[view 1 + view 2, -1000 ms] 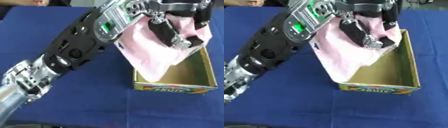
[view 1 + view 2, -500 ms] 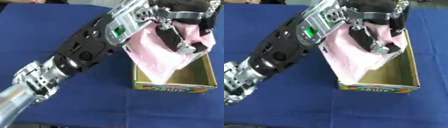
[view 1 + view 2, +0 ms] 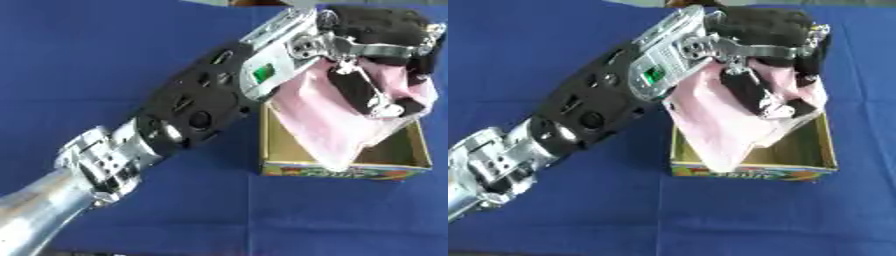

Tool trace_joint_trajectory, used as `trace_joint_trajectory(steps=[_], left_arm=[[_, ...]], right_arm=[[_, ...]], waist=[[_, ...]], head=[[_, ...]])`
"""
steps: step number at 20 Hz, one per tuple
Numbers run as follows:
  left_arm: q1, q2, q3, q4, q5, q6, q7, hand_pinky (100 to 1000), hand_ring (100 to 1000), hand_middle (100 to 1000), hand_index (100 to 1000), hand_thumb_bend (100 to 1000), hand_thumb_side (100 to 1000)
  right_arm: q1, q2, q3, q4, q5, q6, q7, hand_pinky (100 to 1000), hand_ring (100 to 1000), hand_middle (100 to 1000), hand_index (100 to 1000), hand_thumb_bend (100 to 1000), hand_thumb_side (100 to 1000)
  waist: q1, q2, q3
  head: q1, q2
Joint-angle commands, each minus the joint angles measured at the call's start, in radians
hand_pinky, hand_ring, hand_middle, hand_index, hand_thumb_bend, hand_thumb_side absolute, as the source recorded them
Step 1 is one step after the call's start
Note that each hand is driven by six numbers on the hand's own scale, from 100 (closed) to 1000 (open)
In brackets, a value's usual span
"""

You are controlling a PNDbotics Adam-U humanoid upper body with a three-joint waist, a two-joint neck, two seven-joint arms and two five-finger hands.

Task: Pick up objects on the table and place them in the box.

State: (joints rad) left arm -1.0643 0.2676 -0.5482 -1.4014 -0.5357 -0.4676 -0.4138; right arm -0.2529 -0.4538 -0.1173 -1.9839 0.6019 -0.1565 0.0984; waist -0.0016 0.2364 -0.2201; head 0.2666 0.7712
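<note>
My left hand reaches in from the lower left and hovers over the open cardboard box. Its fingers are curled on a pale pink cloth, which hangs down from the hand over the box. The cloth's lower end hangs in front of the box's front rim. The box has brown inner walls and a printed front face. Much of the box's left and far side is hidden behind the cloth and the hand. My right hand shows in neither view.
A dark blue cloth covers the table all around the box. My left forearm crosses the middle of the view diagonally, hiding the table beneath it.
The left hand has moved right and lower over the box, and the pink cloth has come down with the hand. The whole picture has also shifted a little.
</note>
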Motion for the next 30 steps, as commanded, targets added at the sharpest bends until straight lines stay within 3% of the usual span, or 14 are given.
trace_joint_trajectory(steps=[1, 2, 3, 4, 5, 6, 8, 14, 15, 21, 30], left_arm=[[-0.013, -0.005, 0.006, -0.01, -0.078, -0.053, 0.03, 100, 100, 100, 263, 420, 517], [-0.011, -0.007, 0.007, -0.007, -0.098, -0.068, 0.038, 113, 251, 292, 439, 456, 610], [-0.008, -0.008, 0.008, -0.003, -0.117, -0.082, 0.048, 100, 219, 253, 410, 449, 596], [-0.006, -0.009, 0.007, 0.003, -0.135, -0.095, 0.057, 531, 669, 725, 740, 494, 775], [-0.004, -0.009, 0.006, 0.008, -0.158, -0.111, 0.06, 477, 604, 673, 712, 511, 834], [-0.002, -0.009, 0.007, 0.014, -0.181, -0.126, 0.063, 737, 855, 881, 872, 504, 890], [0.0, -0.009, 0.009, 0.028, -0.219, -0.15, 0.058, 830, 942, 960, 918, 511, 960], [0.002, -0.01, 0.012, 0.047, -0.271, -0.188, 0.031, 892, 981, 997, 945, 470, 1000], [0.003, -0.01, 0.012, 0.049, -0.273, -0.19, 0.027, 920, 995, 1000, 952, 416, 1000], [0.007, -0.009, 0.015, 0.058, -0.289, -0.193, -0.001, 944, 996, 997, 944, 393, 1000], [0.004, 0.027, 0.019, 0.079, -0.363, -0.2, -0.048, 959, 907, 806, 825, 432, 1000]], right_arm=[[-0.015, -0.012, -0.002, -0.016, 0.003, -0.006, -0.005, 732, 726, 788, 857, 100, 805], [-0.016, -0.012, -0.002, -0.016, 0.002, -0.006, -0.006, 733, 726, 788, 858, 100, 805], [-0.016, -0.011, -0.002, -0.016, 0.002, -0.007, -0.006, 733, 726, 788, 858, 100, 805], [-0.016, -0.011, -0.002, -0.016, 0.002, -0.008, -0.006, 735, 726, 788, 858, 100, 806], [-0.016, -0.011, -0.002, -0.016, 0.002, -0.008, -0.006, 734, 727, 788, 858, 100, 798], [-0.015, -0.011, -0.003, -0.016, 0.003, -0.008, -0.007, 735, 726, 788, 858, 100, 806], [-0.014, -0.01, -0.004, -0.016, 0.003, -0.007, -0.007, 735, 725, 786, 858, 100, 806], [-0.013, -0.01, -0.004, -0.016, 0.003, -0.006, -0.003, 736, 724, 785, 858, 100, 806], [-0.013, -0.009, -0.004, -0.016, 0.003, -0.006, -0.002, 735, 724, 785, 858, 100, 806], [-0.01, -0.008, -0.005, -0.016, 0.004, -0.005, -0.001, 736, 725, 785, 857, 100, 806], [-0.001, -0.012, -0.009, -0.016, 0.007, 0.0, -0.002, 739, 724, 784, 857, 100, 806]], waist=[[-0.007, -0.013, -0.004], [-0.007, -0.012, -0.005], [-0.008, -0.012, -0.005], [-0.008, -0.012, -0.005], [-0.008, -0.012, -0.006], [-0.009, -0.012, -0.005], [-0.009, -0.012, -0.005], [-0.012, -0.012, 0.0], [-0.013, -0.012, 0.001], [-0.016, -0.012, 0.004], [-0.012, -0.014, 0.014]], head=[[0.012, -0.001], [0.013, -0.001], [0.013, -0.001], [0.013, -0.001], [0.014, -0.001], [0.014, -0.001], [0.013, -0.001], [0.014, -0.001], [0.015, -0.001], [0.015, -0.001], [0.008, -0.001]])
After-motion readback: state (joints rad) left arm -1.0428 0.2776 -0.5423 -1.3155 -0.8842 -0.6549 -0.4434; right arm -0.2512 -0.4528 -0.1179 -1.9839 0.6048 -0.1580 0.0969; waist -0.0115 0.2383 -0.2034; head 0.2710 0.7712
